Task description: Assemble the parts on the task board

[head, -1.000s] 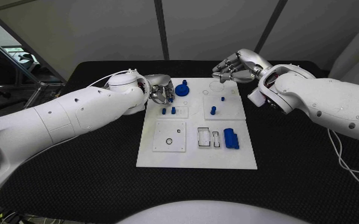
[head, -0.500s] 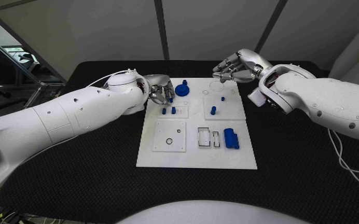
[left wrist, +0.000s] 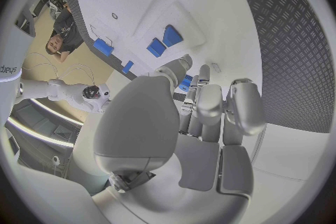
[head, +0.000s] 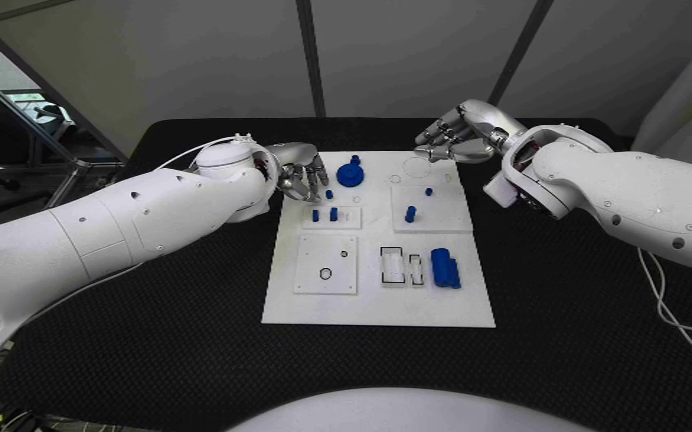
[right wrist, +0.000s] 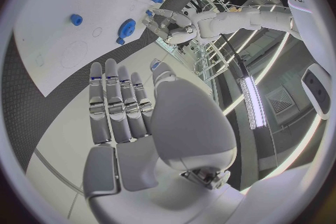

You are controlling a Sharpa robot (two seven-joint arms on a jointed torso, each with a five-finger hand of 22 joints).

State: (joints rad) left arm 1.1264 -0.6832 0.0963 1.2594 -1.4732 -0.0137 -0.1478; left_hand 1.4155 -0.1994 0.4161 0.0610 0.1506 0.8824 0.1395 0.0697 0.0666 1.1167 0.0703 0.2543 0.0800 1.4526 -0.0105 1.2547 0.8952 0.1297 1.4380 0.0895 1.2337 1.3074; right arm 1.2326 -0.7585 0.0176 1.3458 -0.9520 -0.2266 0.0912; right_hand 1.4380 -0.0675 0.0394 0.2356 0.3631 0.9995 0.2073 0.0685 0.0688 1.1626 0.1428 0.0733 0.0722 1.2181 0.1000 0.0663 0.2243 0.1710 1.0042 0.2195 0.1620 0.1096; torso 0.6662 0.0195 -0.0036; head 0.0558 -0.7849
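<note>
From the head camera: white board (head: 375,297) flat at mid tabletop (head: 173,352), likely so that both arms can reach it. Left robot hand (head: 300,180) at the board's far left corner, just beside the gear (head: 351,172), probably placed to work there. Right robot hand (head: 451,140) above the far right edge, well apart from the parts, apparently waiting. Counted in blue: one gear, one fat cylinder (head: 444,267) lying near right, two pegs (head: 333,214) upright side by side, one single peg (head: 411,214) right of them, about three tiny studs (head: 428,191). From the left wrist: fingers (left wrist: 237,106) drawn close together over the board, a blue bit (left wrist: 185,84) peeping just behind them; held or merely beside, cannot tell. From the right wrist: fingers (right wrist: 115,103) straight and flat, thumb apart, holding nothing; cylinder and gear far beyond them.
</note>
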